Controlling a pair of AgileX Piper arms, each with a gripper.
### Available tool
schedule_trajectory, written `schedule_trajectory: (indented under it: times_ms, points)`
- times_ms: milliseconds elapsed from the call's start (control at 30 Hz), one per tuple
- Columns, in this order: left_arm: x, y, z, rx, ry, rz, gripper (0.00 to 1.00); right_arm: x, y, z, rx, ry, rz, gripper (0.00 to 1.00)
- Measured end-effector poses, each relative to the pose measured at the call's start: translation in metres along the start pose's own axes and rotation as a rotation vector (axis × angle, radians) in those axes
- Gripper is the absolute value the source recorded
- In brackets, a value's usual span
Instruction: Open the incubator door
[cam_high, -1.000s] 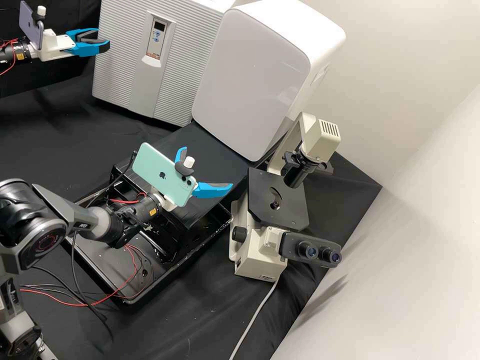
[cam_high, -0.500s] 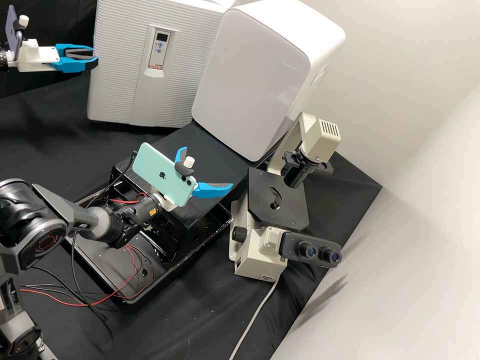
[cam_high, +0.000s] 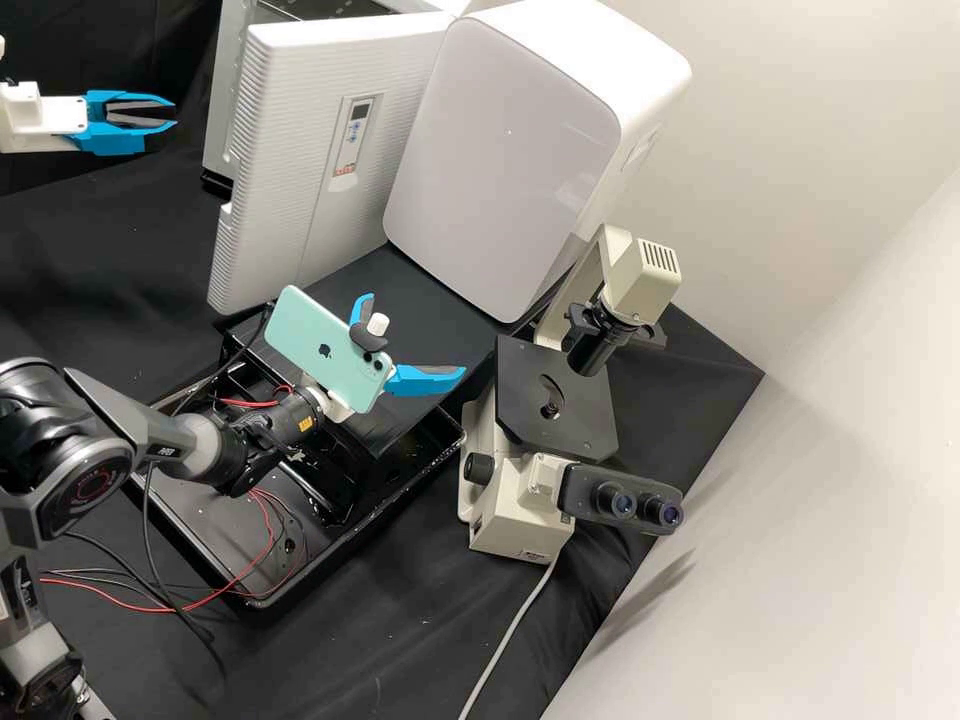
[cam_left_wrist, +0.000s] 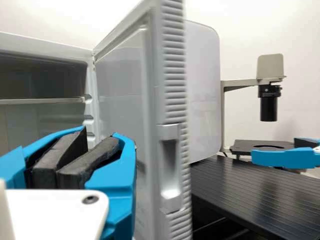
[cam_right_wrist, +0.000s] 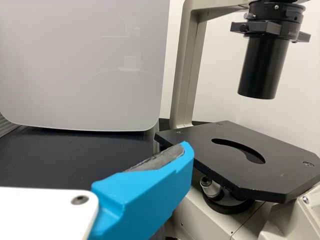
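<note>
My left gripper (cam_high: 174, 115) nearly closed, pads (cam_left_wrist: 92, 162) close together, empty, beside inner face (cam_left_wrist: 120, 100) of wide-open incubator door (cam_high: 300, 210). Right gripper (cam_high: 416, 333) spread, empty. For more swing, nudge near free edge (cam_left_wrist: 175, 75) slowly, stopping short of right arm (cam_high: 165, 440).

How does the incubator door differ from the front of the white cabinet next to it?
The incubator door is ribbed, while the cabinet front is smooth. The door carries a small display panel; the cabinet front shows none. The door stands swung open, whereas the cabinet front sits flush with its body. Both are pale.
</note>
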Motion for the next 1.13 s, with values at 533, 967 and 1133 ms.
schedule_trajectory:
  times_ms: [533,967,1133]
  points:
    - [-0.013,-0.008,-0.055,0.107,0.536,0.105,1.0,0.0,0.0,0.0,0.0,0.0,0.0,1.0]
    - [-0.017,-0.03,-0.058,0.241,0.686,0.034,1.0,0.0,0.0,0.0,0.0,0.0,0.0,1.0]
    - [-0.018,-0.034,-0.06,0.233,0.686,0.043,1.0,0.0,0.0,0.0,0.0,0.0,0.0,1.0]
